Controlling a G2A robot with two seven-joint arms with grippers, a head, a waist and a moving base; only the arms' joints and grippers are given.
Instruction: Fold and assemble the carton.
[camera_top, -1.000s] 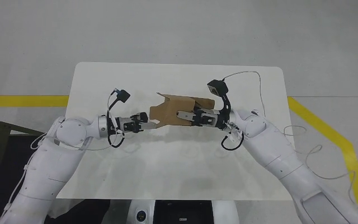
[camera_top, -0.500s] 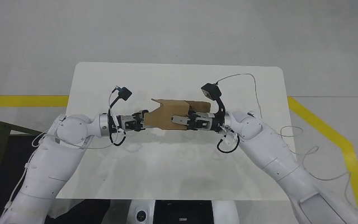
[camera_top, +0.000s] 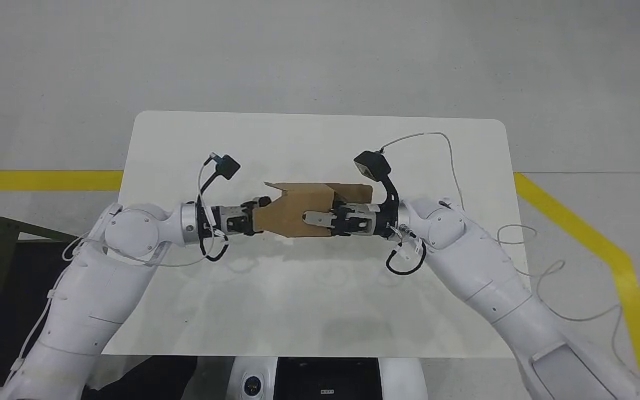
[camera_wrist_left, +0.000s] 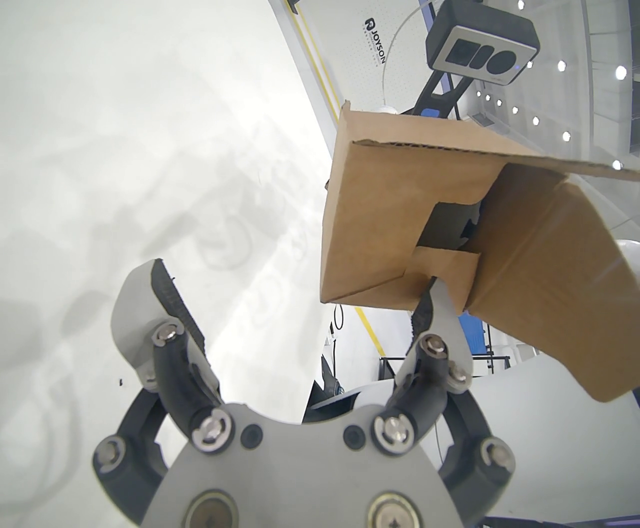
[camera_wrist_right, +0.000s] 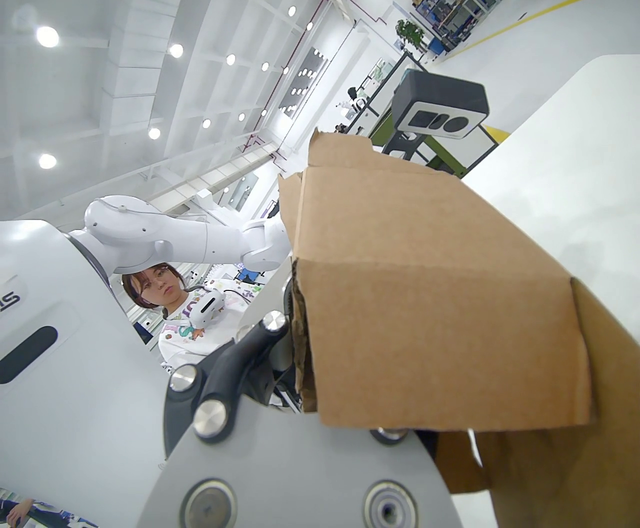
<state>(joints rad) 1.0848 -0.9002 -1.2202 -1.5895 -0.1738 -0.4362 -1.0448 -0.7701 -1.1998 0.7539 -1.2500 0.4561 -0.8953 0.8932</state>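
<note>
A brown cardboard carton is held well above the middle of the white table. It is partly formed into a box. My right gripper is shut on its side wall, and in the right wrist view the carton hides one finger of the gripper. My left gripper stands open at the carton's other end. In the left wrist view one fingertip of this gripper touches a folded-in end flap of the carton. Its other finger is apart from the carton.
A thin cable loops over the table's far right part. Bare table surface lies all around the carton, and the table's edges are well away from both grippers. A yellow line marks the floor to the left.
The right arm has carried the carton leftward to the left gripper. The splayed flaps at its left end look much the same. The left gripper has shifted slightly right and now touches it.
</note>
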